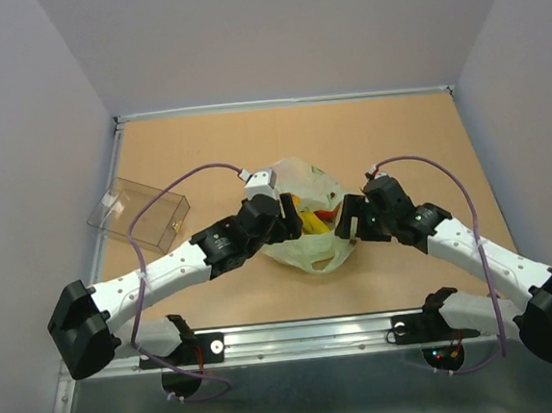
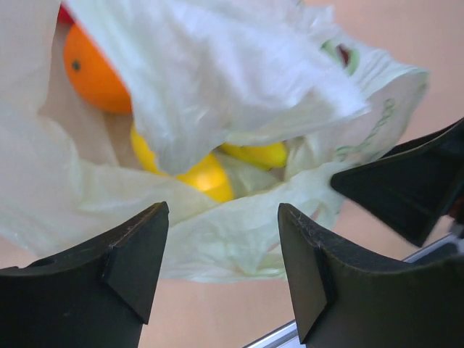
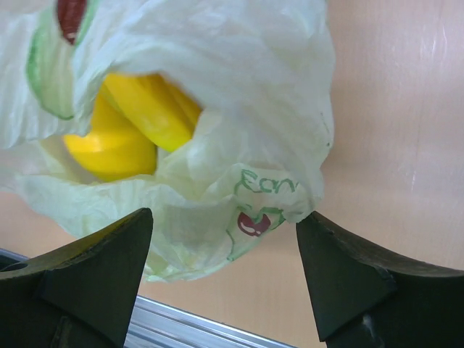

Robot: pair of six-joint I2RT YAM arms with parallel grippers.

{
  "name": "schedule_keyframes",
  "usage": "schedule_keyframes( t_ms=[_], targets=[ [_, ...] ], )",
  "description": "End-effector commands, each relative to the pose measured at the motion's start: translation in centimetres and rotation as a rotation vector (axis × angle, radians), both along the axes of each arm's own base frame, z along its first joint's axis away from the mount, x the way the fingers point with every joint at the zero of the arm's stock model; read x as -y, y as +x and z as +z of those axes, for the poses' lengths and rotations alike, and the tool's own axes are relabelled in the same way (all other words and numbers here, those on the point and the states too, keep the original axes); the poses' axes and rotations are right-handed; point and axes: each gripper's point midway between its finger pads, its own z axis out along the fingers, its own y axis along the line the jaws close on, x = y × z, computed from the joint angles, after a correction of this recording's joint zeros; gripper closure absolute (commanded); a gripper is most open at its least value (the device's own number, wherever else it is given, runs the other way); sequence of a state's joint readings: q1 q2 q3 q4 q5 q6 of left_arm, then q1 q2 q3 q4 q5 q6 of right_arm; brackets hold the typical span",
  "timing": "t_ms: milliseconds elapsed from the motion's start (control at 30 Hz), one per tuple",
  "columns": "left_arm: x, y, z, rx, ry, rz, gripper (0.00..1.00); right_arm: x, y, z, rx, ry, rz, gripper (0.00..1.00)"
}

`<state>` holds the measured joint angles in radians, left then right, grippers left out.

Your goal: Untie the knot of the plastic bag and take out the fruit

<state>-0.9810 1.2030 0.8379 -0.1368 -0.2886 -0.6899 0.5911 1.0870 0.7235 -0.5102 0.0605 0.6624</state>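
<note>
The bag (image 1: 309,252) lies crumpled on the counter (image 1: 251,141), about midway across it and toward the near edge, between the two arms. Its mouth gapes upward, and the fruit (image 1: 313,219) shows through the opening as a yellow and orange patch.

The left gripper (image 2: 222,214) points at the bag's left side with its jaws wide apart. Loose film lies across the gap between them, but neither finger pinches it. Past the fingers, an orange (image 2: 90,69) sits deep in the bag under a fold of film. Two yellow pieces (image 2: 206,177) lie nearer the middle, partly wrapped in the plastic.

The right gripper (image 3: 225,217) faces the bag's right side, also spread wide. A printed corner of the bag, with green lettering and a red mark, hangs between its fingers. It looks to be just clear of both of them, though the close angle makes contact hard to judge. Yellow fruit fills the opening above that corner.

In the left wrist view, a black finger of the right gripper shows just beyond the bag's far side.

I cannot pick out the knot in any view.

A clear box (image 1: 141,213) lies on the counter, well to the left of the bag.
</note>
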Motion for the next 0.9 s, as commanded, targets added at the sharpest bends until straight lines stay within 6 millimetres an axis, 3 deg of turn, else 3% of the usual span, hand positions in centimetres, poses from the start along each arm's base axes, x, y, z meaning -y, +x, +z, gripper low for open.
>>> schedule_keyframes(
  t_ms=[0, 133, 267, 467, 533, 733, 867],
  targets=[
    [0.7, 1.1, 2.4, 0.010, -0.031, 0.061, 0.28, -1.7, 1.6, 4.8, 0.125, 0.068, 0.041, 0.15],
    [2.0, 1.9, 1.9, -0.001, -0.016, 0.060, 0.34, -1.6, 1.6, 4.9, 0.133, 0.064, 0.047, 0.15],
    [2.9, 2.4, -1.0, -0.052, 0.055, 0.053, 0.43, -1.7, 1.4, 4.8, 0.131, 0.065, 0.058, 0.15],
    [1.9, 3.4, -3.9, -0.052, 0.146, 0.121, 0.47, -1.2, 0.8, 3.2, 0.102, 0.041, 0.058, 0.15],
    [1.7, 3.2, -5.1, -0.077, 0.168, 0.121, 0.46, -1.1, 0.6, 2.6, 0.091, 0.036, 0.058, 0.15],
    [1.1, -0.3, -10.4, -0.245, 0.186, 0.062, 0.46, -0.8, -0.1, 1.2, 0.063, 0.022, 0.067, 0.15],
    [0.6, -1.4, -10.8, -0.273, 0.175, 0.048, 0.46, -0.8, -0.1, 0.9, 0.059, 0.017, 0.072, 0.15]
  ],
)
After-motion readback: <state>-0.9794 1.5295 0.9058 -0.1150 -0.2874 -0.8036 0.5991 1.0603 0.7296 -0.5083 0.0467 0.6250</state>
